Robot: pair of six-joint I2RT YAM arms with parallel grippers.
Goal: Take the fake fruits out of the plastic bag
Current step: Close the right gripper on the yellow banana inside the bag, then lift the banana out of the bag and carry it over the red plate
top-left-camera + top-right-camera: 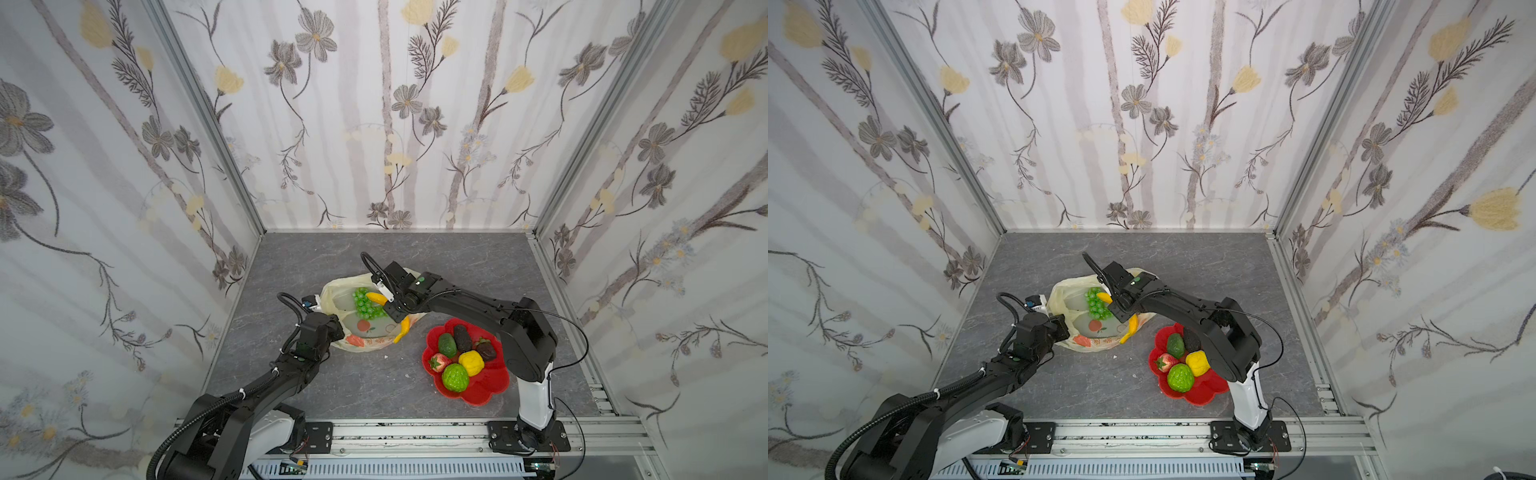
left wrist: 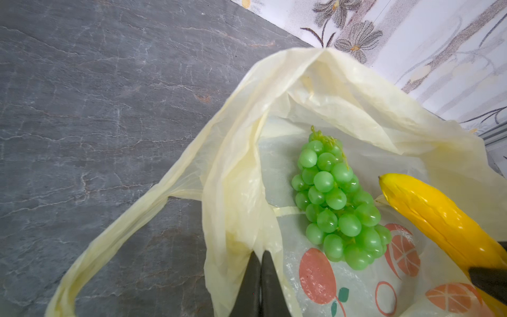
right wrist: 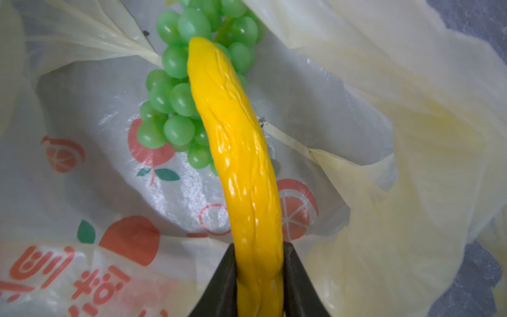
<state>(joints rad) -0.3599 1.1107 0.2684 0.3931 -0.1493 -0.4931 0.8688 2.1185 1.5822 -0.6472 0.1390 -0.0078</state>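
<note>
Right wrist view: right gripper (image 3: pixel 259 247) clamps banana (image 3: pixel 236 137) over plastic bag (image 3: pixel 384 137). Best lift straight, clearing the rim that left gripper (image 2: pixel 260 256) pinches shut.

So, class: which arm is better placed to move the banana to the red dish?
Right: right gripper holds the banana, red dish on its side; left gripper pinches the plastic bag.

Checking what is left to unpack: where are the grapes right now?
In both top views the grapes lie inside the open bag, left of centre, beside the banana that the right gripper holds.
</note>
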